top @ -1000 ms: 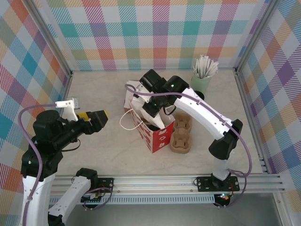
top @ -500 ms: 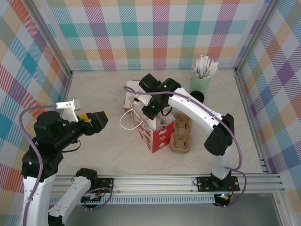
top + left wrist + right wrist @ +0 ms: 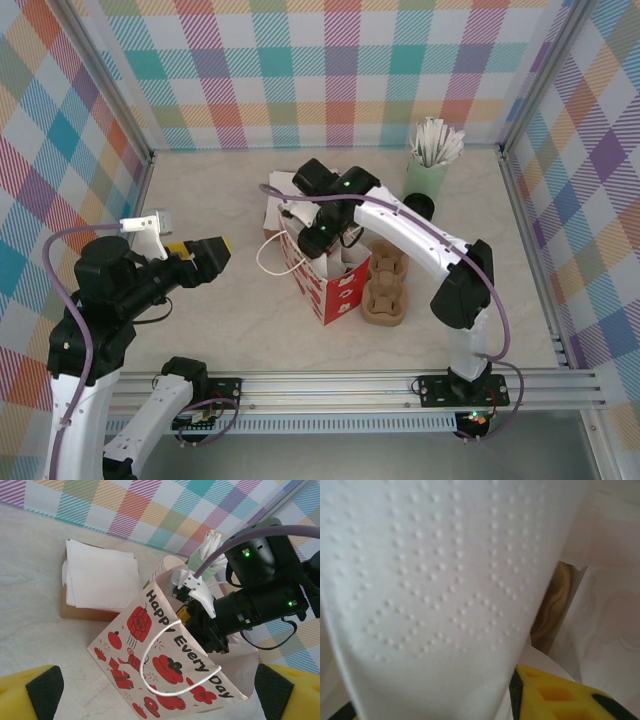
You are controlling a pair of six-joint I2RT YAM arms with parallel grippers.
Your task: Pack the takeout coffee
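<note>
The takeout coffee is hidden. A paper bag point(image 3: 335, 288) with red prints and the words "Happy Every Day" point(image 3: 170, 665) stands mid-table. My right gripper point(image 3: 318, 240) reaches down into its mouth point(image 3: 210, 632). In the right wrist view a white dotted napkin point(image 3: 435, 580) hangs between the parted fingers of that gripper point(image 3: 430, 711); one yellow finger point(image 3: 555, 695) shows at the bottom. My left gripper point(image 3: 205, 255) hovers left of the bag, open and holding nothing point(image 3: 157, 700).
A brown moulded cup carrier point(image 3: 385, 285) lies right of the bag. A cardboard box of white napkins point(image 3: 100, 577) sits behind it, next to a stack of cups point(image 3: 165, 569). A pale green tumbler of white sticks point(image 3: 428, 170) stands at the back right.
My right gripper has sunk deeper into the bag's mouth and its fingers have parted around the napkin. The left arm has stayed put.
</note>
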